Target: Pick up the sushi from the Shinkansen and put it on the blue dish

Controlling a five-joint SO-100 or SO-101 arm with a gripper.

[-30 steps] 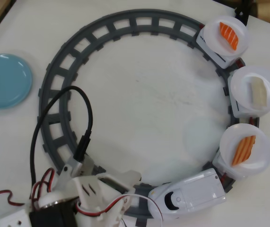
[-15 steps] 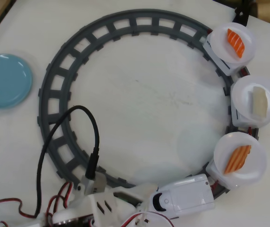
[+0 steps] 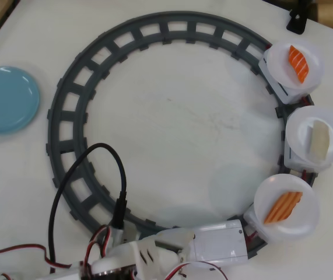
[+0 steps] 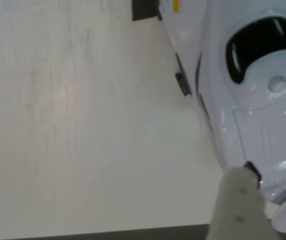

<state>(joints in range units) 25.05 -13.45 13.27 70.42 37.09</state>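
The Shinkansen (image 3: pixel 221 240) stands on the grey ring track (image 3: pixel 67 111) at the lower right of the overhead view, pulling three cars with white plates. The sushi (image 3: pixel 283 207), pale orange with lengthwise stripes, lies on the plate nearest the engine. The blue dish (image 3: pixel 6 99) sits empty at the far left. My gripper (image 3: pixel 175 242) is low at the bottom edge, right by the train's nose. The wrist view shows the nose and black windshield (image 4: pixel 263 50) close by, and one white finger (image 4: pixel 238 205). The other finger is hidden, so the jaws' state is unclear.
A red-orange piece with white stripes (image 3: pixel 298 64) lies on the far plate, and a cream-white piece (image 3: pixel 319 140) on the middle plate. A black cable (image 3: pixel 105 149) loops over the track's lower left. Red and white wires (image 3: pixel 14 254) run along the bottom edge.
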